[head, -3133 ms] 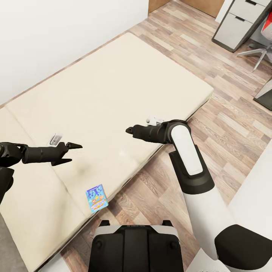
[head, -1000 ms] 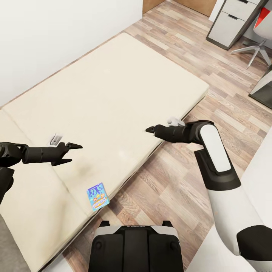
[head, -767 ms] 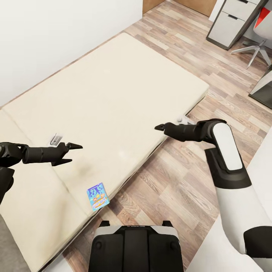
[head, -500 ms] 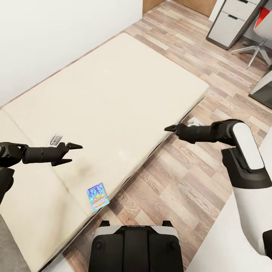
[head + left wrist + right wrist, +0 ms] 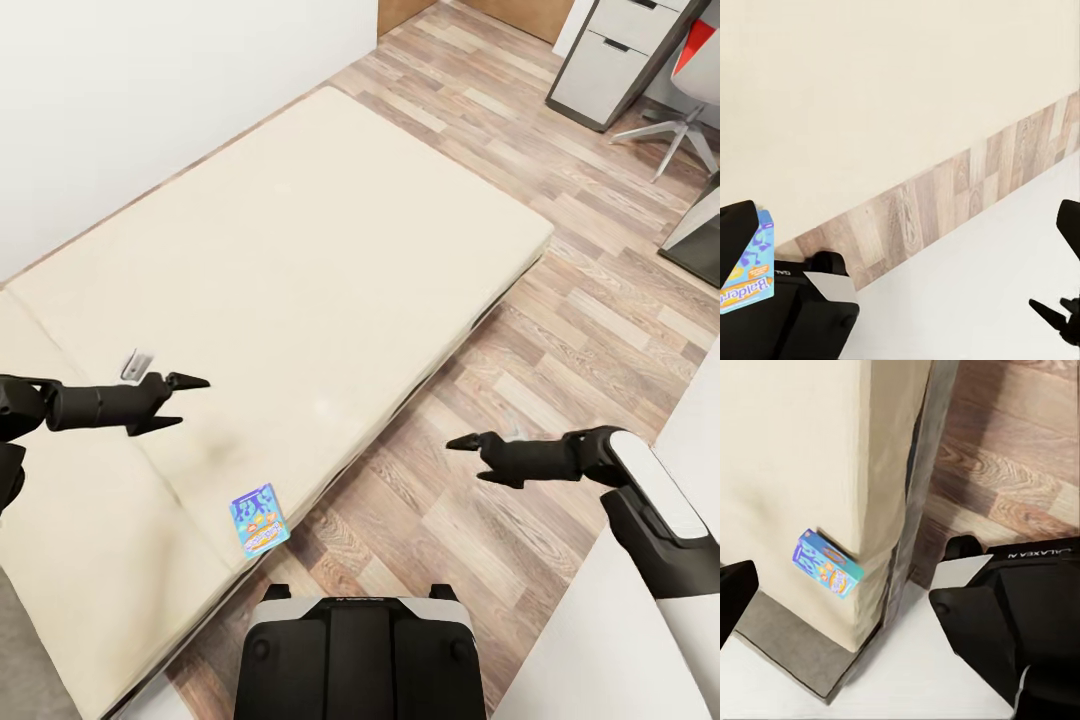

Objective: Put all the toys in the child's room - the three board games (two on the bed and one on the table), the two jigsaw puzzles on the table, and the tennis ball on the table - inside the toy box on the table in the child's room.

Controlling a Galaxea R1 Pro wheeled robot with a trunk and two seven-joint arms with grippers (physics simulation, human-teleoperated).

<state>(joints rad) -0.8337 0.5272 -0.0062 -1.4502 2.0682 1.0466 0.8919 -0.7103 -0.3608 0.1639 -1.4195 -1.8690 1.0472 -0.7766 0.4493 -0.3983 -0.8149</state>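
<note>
The right arm has swung off the bed [image 5: 300, 250] and down to the robot's right, so the right gripper [image 5: 468, 446] now hangs over the wood floor [image 5: 560, 330] instead of over the mattress edge. The left gripper [image 5: 185, 392] has drifted slightly toward the robot's left and remains above the bed. The camera itself has not shifted.

Nearest in the head view is the robot's dark base [image 5: 360, 655], standing on the floor at the bed's near corner. Just beyond it, the small blue game box [image 5: 258, 521] lies flat on the mattress, close to the edge and just to the right of the crosswise seam. The right wrist view shows the same box [image 5: 827, 563] resting near the mattress edge, and the left wrist view catches one end of it [image 5: 748, 264] beside a dark part of the robot.

Farther on, the left gripper hovers over the cream surface with its two pointed fingers spread apart, holding nothing and well clear of the box. The right gripper also shows its fingers parted and carries nothing; it is off the bed entirely, above the planks.

At the far end of the room stands a pale grey drawer unit [image 5: 615, 65], with the legs of an office chair [image 5: 685, 130] beside it. A white wall [image 5: 150, 100] runs along the bed's far side.
</note>
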